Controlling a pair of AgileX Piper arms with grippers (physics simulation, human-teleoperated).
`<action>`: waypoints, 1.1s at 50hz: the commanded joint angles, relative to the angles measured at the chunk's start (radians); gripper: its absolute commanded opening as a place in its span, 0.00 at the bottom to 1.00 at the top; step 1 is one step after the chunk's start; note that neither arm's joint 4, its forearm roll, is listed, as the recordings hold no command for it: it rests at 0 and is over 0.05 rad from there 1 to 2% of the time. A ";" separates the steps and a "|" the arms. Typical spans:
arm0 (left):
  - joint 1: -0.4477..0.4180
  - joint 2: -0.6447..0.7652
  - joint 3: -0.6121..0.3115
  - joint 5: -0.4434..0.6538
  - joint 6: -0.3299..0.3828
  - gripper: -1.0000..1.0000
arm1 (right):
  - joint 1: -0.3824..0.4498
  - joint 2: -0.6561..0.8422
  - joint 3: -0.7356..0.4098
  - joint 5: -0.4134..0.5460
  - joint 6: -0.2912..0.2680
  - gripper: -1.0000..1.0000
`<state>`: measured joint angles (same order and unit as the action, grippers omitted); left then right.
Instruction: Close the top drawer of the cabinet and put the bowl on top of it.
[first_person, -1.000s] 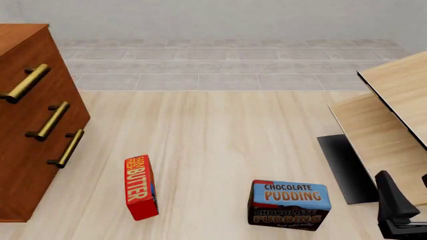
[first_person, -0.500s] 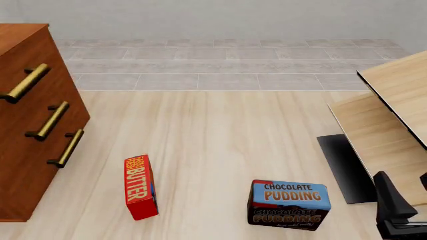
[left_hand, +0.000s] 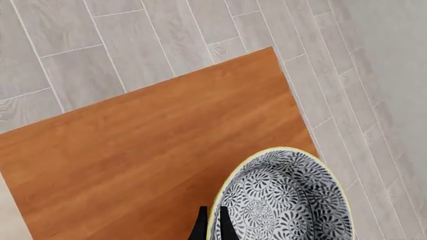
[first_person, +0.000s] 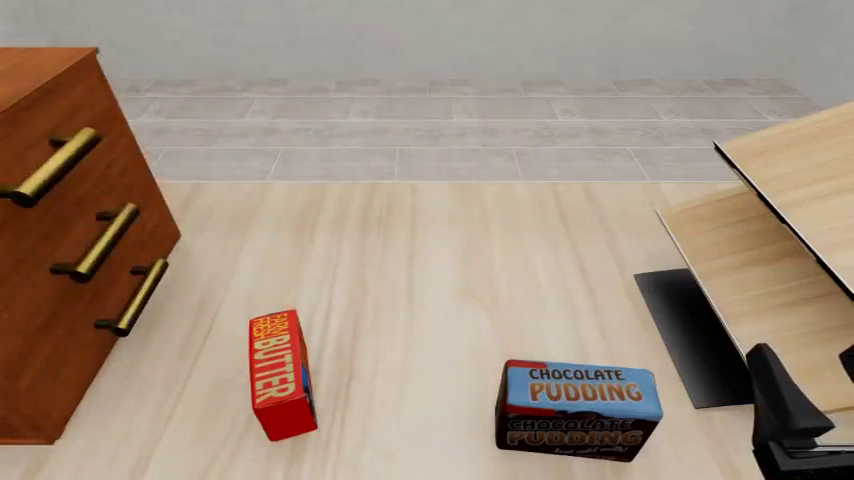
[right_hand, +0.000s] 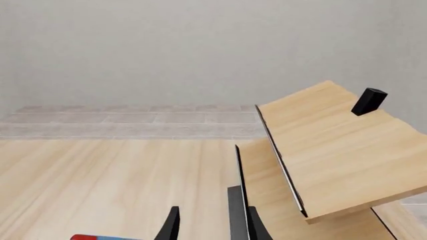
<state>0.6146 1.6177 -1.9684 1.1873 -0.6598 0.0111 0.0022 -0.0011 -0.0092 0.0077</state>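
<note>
Our left gripper (left_hand: 211, 225) is clamping the rim of the bowl (left_hand: 283, 200), which is hanging over the top of the cabinet (left_hand: 147, 150). Our right gripper (right_hand: 207, 225) is idling unclenched and empty beyond the pudding box (first_person: 578, 408), beside pale furniture (right_hand: 333, 150).

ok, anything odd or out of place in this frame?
Nothing spilled or damaged. The bowl overhangs a corner of the cabinet top in the left wrist view, left gripper pinching its rim. The butter box and pudding box stand upright. The right gripper is empty.
</note>
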 joint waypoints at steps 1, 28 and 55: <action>0.002 -0.012 0.038 -0.025 0.001 0.00 | 0.001 0.000 0.000 0.000 -0.001 1.00; 0.019 -0.025 0.078 -0.043 0.026 0.00 | -0.001 -0.001 0.000 -0.003 0.001 1.00; 0.012 -0.052 0.056 -0.058 -0.022 1.00 | -0.002 -0.001 0.000 -0.005 0.003 1.00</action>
<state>0.6328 1.5747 -1.9026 1.1334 -0.6686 0.0095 0.0012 -0.0007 -0.0137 0.0111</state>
